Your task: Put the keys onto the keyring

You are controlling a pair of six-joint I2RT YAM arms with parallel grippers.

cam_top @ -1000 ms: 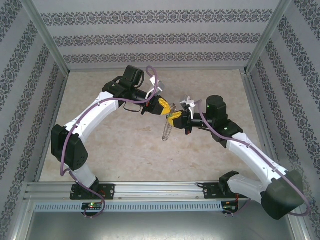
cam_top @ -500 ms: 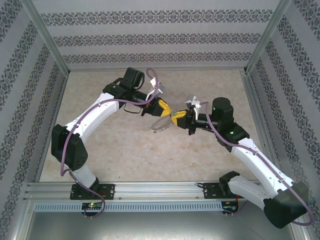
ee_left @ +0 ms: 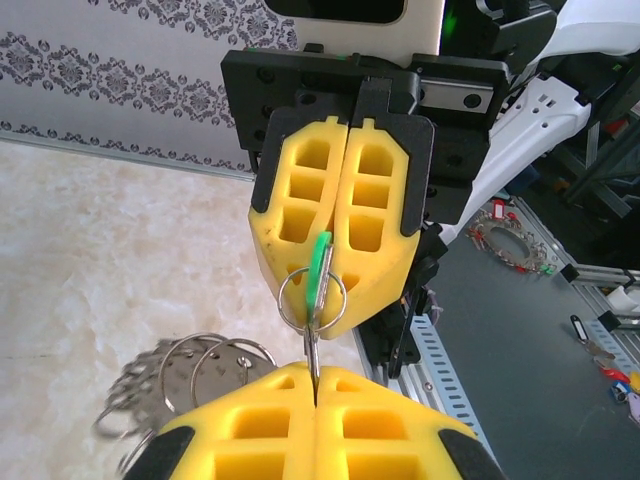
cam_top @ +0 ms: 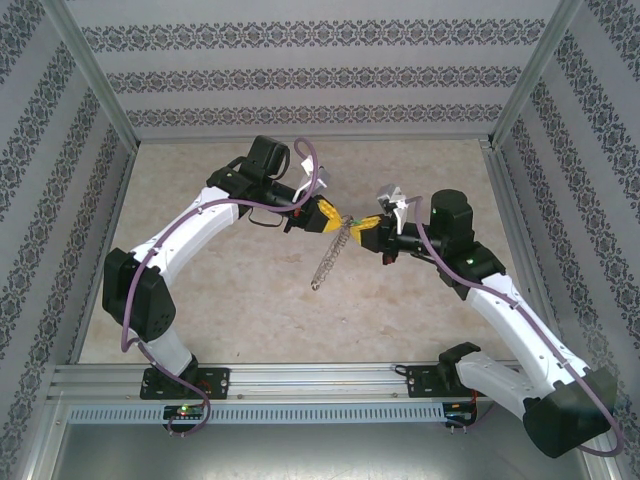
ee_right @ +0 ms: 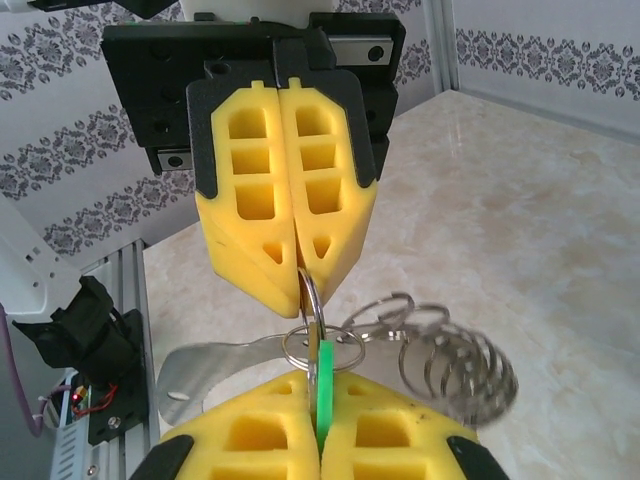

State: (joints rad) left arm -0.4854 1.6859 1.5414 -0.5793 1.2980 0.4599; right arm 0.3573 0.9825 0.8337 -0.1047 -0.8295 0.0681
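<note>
Top external view had the two arms meeting nose to nose over the middle of the beige marbled desk (cam_top: 250,310). The left end effector (cam_top: 330,216) sat just left of centre, with the right end effector (cam_top: 360,230) just beside it. From between them hung the large thin dark-grey wire keyring (cam_top: 328,262), fringed with many small silvery loops. It dangled like a chain and was clear of the desk as far as we could judge.

In the right wrist view the right end effector (ee_right: 318,390), at the bottom of the frame, was pressed together on the tiny silvery-bladed key (ee_right: 321,385), pinching its bright green head. A small silvery loop (ee_right: 322,350) sat around the key. The left end effector (ee_right: 300,275), upper centre, was pinched on a thin silvery piece. We took this for the keyring's wire, though edge-on it was hard to be sure. The fringe of loops bunched at lower right.

We judged the key very light and stiff, but smooth and apt to twist between the pads. The head seemed the right place to hold it, since that left its hole free. The keyring looked light too, with springy wire and loose loops liable to swing. A hold close to the wire's opening would steady it best.
</note>
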